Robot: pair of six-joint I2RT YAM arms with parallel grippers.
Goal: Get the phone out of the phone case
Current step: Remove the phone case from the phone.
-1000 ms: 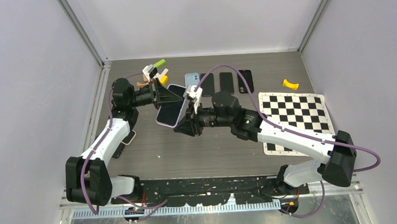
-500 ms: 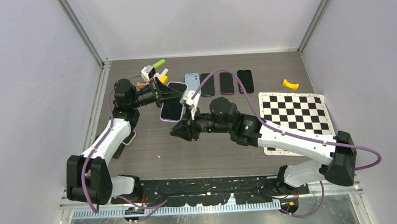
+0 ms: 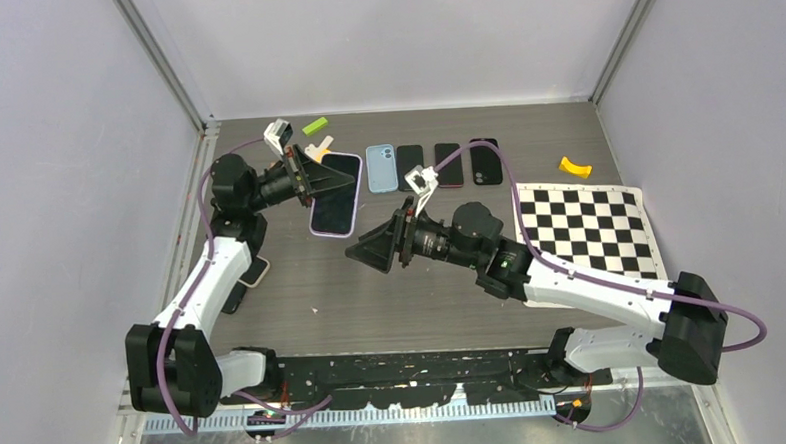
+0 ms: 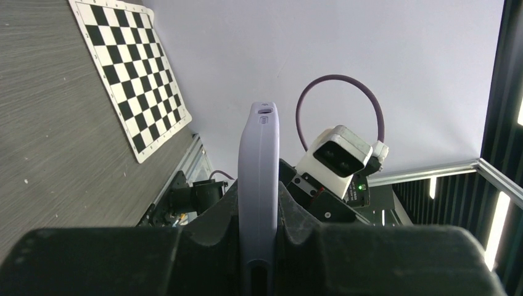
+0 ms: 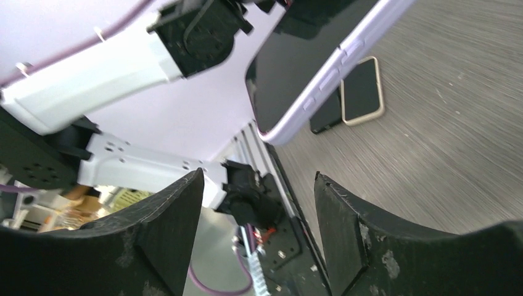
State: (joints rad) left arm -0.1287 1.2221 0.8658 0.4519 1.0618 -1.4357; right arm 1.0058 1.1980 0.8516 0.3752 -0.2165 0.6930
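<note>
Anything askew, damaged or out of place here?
Nothing damaged or spilled. A beige-cased phone and a dark phone lie by the left arm, apart from the tidy row of phones at the back. Left claw grips the lilac-cased phone.

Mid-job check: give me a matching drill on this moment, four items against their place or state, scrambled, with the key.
Items
1. left pincer
2. right pincer
3. yellow piece
4. light blue phone

Place or state
A. open, holding nothing
B. flat at the back, leftmost in its row
C. shut on the lilac-cased phone, which is lifted off the table
D. just beyond the far edge of the checkerboard mat

Pairs: 1-C, 2-A, 3-D, 4-B
</note>
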